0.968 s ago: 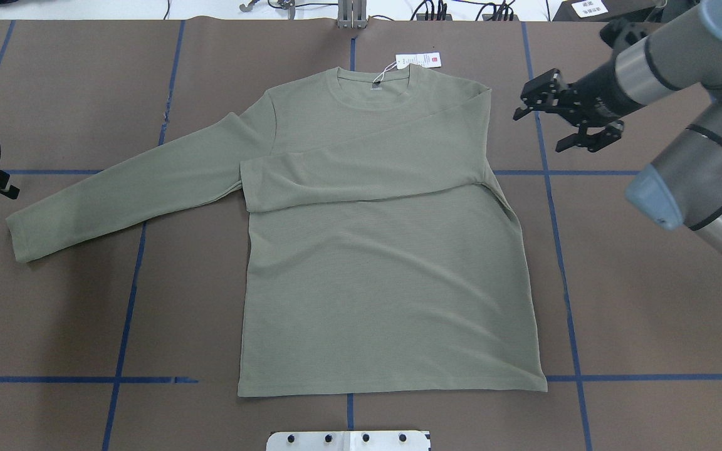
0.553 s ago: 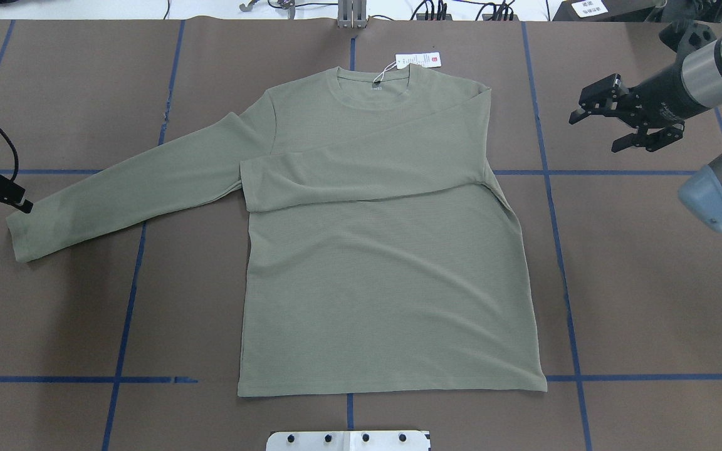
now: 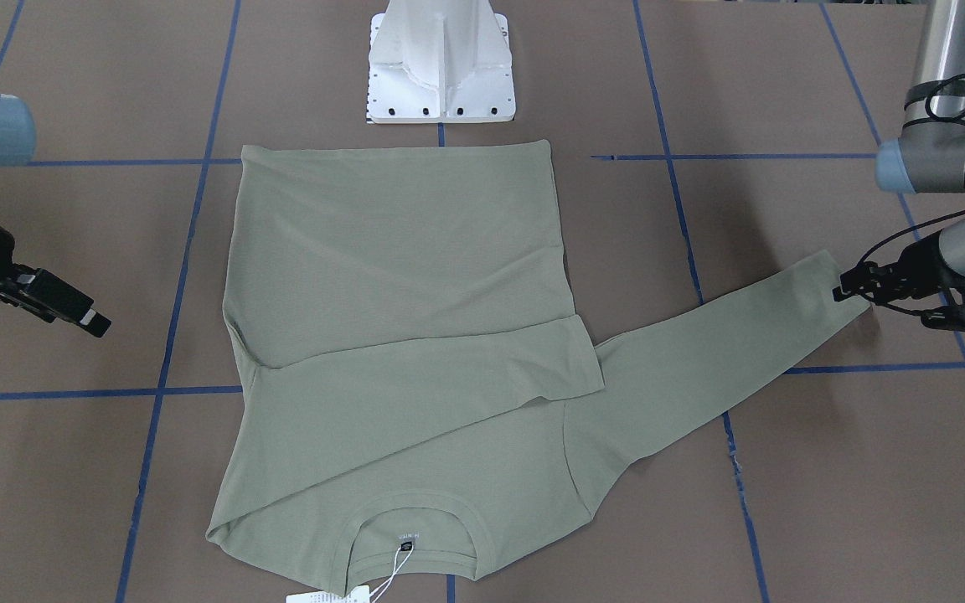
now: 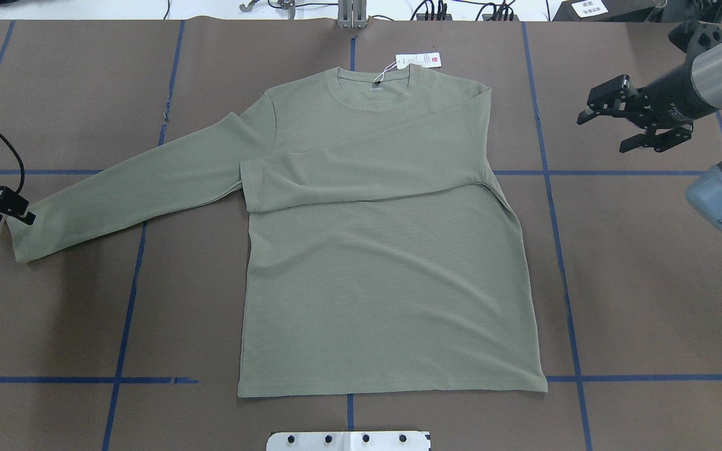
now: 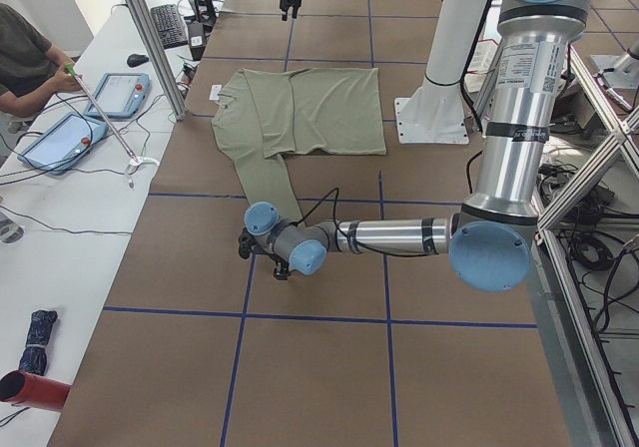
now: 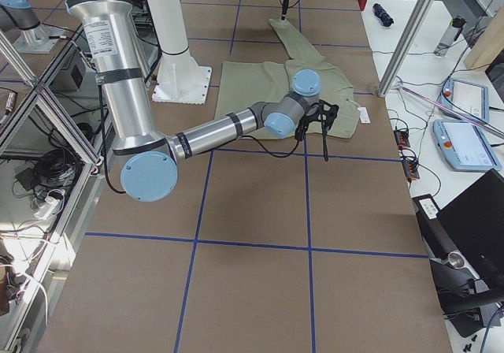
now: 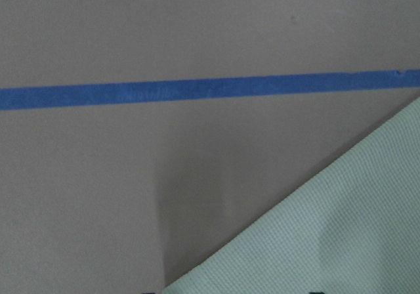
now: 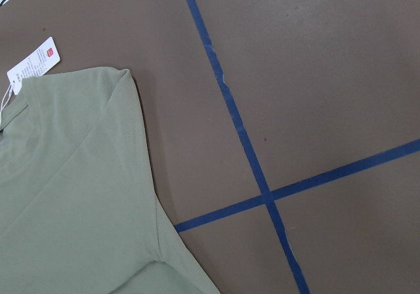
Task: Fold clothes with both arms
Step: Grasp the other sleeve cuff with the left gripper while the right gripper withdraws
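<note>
Second-sleeve step: the sage-green long-sleeve knit shirt (image 4: 386, 282) lies flat on the brown bench (image 4: 649, 282), its outstretched cuff (image 4: 29, 241) at the left pincer (image 4: 21, 217) (still open, closing). The right pincer (image 4: 605, 131) hangs spread and empty, clear of the shoulder. Next, likely: pinch the cuff and fold it across.

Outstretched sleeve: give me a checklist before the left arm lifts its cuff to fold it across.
1. Left end effector at the cuff of the outstretched sleeve: ok.
2. Its hold on the cuff: not yet.
3. Other sleeve folded flat across the chest: ok.
4. Right end effector open, clear of the shirt: ok.
5. Hang tag beyond the collar, outside the fold path: ok.
</note>
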### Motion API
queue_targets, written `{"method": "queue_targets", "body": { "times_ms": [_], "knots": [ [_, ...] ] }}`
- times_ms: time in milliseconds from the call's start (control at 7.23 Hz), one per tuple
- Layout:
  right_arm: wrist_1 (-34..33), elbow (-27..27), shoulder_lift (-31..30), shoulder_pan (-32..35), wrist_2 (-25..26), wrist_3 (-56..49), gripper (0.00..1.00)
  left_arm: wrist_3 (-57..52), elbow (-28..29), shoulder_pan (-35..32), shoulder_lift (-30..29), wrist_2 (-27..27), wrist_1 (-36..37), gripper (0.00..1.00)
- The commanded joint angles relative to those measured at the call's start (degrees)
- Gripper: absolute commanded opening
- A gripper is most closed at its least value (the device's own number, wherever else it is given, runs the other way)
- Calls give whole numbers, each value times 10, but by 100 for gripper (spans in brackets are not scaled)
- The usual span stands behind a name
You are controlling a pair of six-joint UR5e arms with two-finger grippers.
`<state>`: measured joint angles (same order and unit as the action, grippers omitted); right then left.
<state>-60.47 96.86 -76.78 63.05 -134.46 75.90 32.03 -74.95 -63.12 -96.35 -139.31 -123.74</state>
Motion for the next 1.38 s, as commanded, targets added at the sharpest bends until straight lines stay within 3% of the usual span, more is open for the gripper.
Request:
{"method": "queue_targets", "body": {
  "times_ms": [0,138,276,415,691,829,968,1106,1244],
  "knots": [
    [0,0,1,2,0,-1,100,0,2,1,-1,0,0,62],
    [0,3,1,5,-1,0,100,1,0,1,0,1,1,43],
    [0,3,1,6,-1,0,100,19,-2,1,-1,1,2,8],
    [0,3,1,6,-1,-1,100,22,-4,1,-4,2,2,0],
    [0,4,1,23,-12,-2,100,29,-94,-2,5,-29,23,0],
    [-1,4,-2,36,-23,-18,100,66,-173,-2,1,-91,82,0],
    [-1,3,-21,57,-33,-49,100,146,-235,-1,-27,-104,110,0],
    [-1,-2,-49,84,-46,-118,100,275,-249,10,-101,-104,107,0],
    [-2,-4,-76,109,-55,-189,100,411,-235,68,-203,-94,107,0]
  ]
}}
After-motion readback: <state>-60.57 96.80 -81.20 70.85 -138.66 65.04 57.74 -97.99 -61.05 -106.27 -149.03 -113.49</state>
